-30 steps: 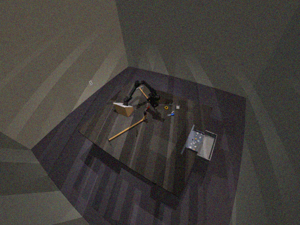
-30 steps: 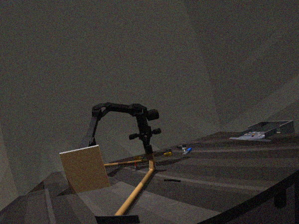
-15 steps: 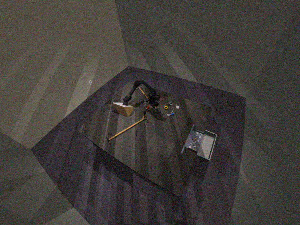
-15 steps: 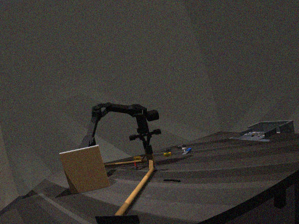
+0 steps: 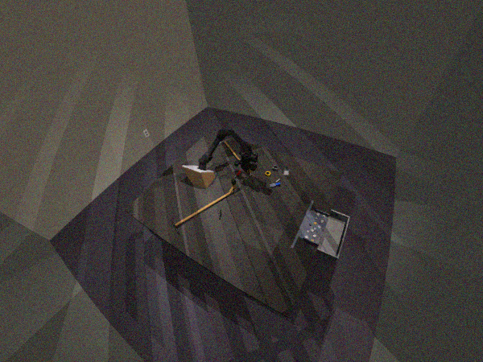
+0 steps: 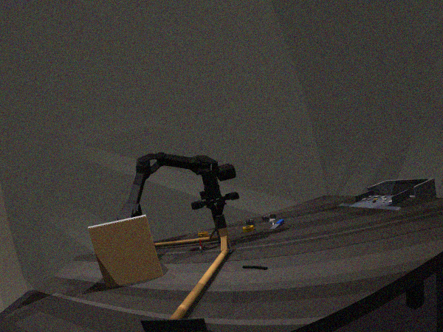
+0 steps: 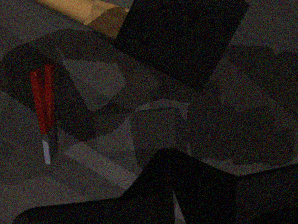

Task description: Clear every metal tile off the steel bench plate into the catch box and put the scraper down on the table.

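Observation:
Several small metal tiles point(image 5: 315, 224) point(image 6: 374, 200) lie on the steel bench plate point(image 5: 304, 226) point(image 6: 352, 205). The catch box point(image 5: 344, 235) point(image 6: 424, 189) is at its far end. The long scraper point(image 5: 203, 209) point(image 6: 207, 277) lies on the table; its wooden handle bends up to a black grip block point(image 5: 233, 182) point(image 6: 220, 222) point(image 7: 185, 40), and a dark blade point(image 6: 173, 325) shows at its other end. My gripper point(image 5: 249, 168) point(image 6: 218, 212) point(image 7: 166, 157) is shut and empty, pointing down close behind the block. The block partly hides the fingertips in the exterior view.
A tilted brown box point(image 5: 201, 178) point(image 6: 125, 254) stands near the arm base. A second wooden stick point(image 5: 231, 150) point(image 6: 181, 243) lies behind. A red-handled tool point(image 5: 238, 173) point(image 6: 201, 244) point(image 7: 45, 100), yellow ring point(image 5: 268, 173) point(image 6: 248, 228), blue tool point(image 5: 276, 184) point(image 6: 279, 222) and thin black piece point(image 5: 220, 214) point(image 6: 255, 267) lie around.

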You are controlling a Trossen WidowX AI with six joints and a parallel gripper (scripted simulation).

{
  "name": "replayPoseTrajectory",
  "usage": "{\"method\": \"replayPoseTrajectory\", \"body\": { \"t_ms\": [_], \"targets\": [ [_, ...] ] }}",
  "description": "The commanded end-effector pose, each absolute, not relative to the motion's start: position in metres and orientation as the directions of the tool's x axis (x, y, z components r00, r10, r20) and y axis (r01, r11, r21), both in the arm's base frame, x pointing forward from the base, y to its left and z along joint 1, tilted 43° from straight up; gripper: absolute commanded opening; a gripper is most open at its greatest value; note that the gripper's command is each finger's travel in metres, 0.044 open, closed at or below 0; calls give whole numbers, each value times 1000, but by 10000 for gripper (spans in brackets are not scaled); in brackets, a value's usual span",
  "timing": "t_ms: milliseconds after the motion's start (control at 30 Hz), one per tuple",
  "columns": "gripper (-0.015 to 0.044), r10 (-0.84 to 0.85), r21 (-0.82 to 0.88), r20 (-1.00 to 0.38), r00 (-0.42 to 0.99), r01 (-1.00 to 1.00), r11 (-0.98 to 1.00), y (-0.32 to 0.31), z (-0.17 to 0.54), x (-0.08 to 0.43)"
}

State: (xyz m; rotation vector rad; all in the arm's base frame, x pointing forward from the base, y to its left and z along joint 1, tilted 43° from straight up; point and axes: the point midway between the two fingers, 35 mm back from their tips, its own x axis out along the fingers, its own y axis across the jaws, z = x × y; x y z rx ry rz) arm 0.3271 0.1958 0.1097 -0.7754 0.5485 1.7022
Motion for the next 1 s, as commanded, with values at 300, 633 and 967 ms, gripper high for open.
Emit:
{"method": "replayPoseTrajectory", "body": {
  "t_ms": [300,633,967],
  "targets": [
    [0,662,-164,-734,-153,-906,-391,198,108,326],
    [0,662,-265,-733,-153,-833,-486,200,106,325],
    [0,663,-360,-733,-153,-740,-569,202,104,325]
  ]
}}
